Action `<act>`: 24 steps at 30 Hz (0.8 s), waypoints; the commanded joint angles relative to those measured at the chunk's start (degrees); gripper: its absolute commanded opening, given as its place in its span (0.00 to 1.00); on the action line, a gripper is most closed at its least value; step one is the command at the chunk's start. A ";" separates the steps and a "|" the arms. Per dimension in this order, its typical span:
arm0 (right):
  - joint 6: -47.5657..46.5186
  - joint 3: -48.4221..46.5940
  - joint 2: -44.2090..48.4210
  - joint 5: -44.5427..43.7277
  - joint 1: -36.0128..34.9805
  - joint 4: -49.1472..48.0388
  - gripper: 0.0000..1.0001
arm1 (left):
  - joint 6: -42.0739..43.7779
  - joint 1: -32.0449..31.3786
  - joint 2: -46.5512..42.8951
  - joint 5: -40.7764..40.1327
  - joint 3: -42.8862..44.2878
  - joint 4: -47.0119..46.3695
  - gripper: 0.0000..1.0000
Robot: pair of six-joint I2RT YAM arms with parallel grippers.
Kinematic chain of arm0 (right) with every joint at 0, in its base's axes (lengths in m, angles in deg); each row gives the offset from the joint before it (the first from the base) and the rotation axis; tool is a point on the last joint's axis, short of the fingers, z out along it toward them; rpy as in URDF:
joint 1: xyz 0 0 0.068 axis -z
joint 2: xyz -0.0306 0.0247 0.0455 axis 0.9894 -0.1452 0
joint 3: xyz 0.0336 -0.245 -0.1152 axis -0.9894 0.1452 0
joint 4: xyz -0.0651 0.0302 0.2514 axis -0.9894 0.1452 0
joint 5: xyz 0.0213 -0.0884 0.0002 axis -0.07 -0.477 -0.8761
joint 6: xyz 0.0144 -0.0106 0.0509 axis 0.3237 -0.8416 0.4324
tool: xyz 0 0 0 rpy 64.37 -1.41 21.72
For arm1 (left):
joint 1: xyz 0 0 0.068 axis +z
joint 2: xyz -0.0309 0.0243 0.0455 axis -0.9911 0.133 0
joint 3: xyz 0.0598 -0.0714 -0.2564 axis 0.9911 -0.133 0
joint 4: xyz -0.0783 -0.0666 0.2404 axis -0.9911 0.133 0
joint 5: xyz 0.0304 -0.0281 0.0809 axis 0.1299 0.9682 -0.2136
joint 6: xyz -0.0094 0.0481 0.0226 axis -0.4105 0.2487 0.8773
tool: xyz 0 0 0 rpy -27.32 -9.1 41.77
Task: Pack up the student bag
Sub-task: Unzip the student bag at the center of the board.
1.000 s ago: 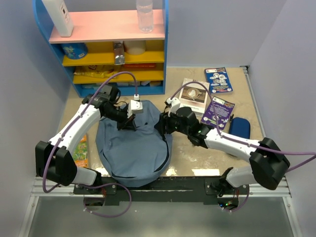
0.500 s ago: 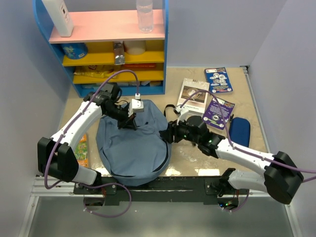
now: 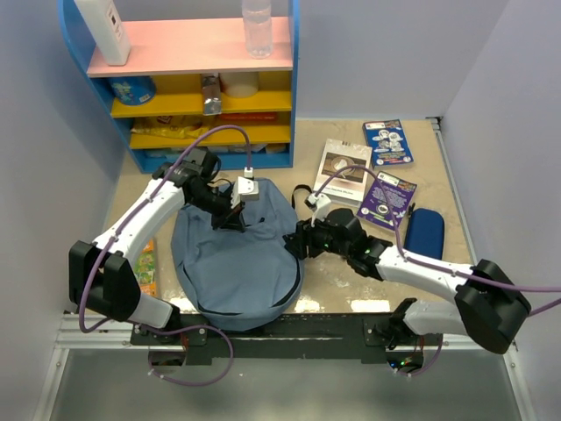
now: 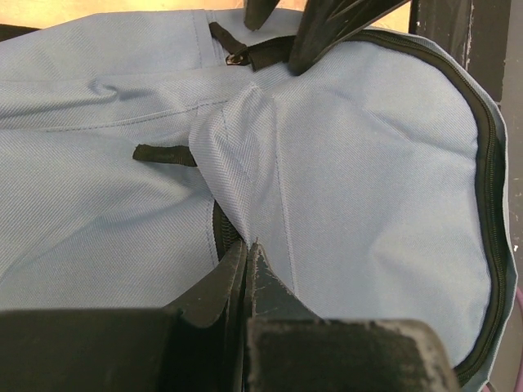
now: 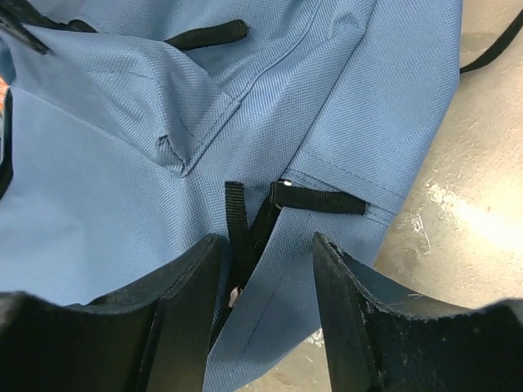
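left claw — pinching a fold of the soft slate-blue fabric backpack | right claw — standing half-open, straddling its black webbing strap

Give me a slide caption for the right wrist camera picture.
Right gripper, jaws open, straddling black strap tabs near the edge of the slate-blue student bag, tan table alongside.

The beige table bears the student bag, three booklets, a dark-blue pencil case and a colourful packet.
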 commanded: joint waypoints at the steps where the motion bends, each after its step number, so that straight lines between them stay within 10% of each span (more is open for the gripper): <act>1: -1.81 -3.60 -1.96 1.70 0.12 -4.64 0.53 | 0.47 -0.49 -0.56 2.87 2.60 -0.11 0.00; 12: -4.10 -6.33 -5.92 3.02 0.12 -5.35 0.48 | 0.56 -0.58 -0.47 2.43 1.81 0.15 0.00; 24: -4.98 -6.68 -4.69 0.83 0.03 -2.72 0.07 | -0.15 -0.58 -0.21 2.08 1.46 -0.37 0.00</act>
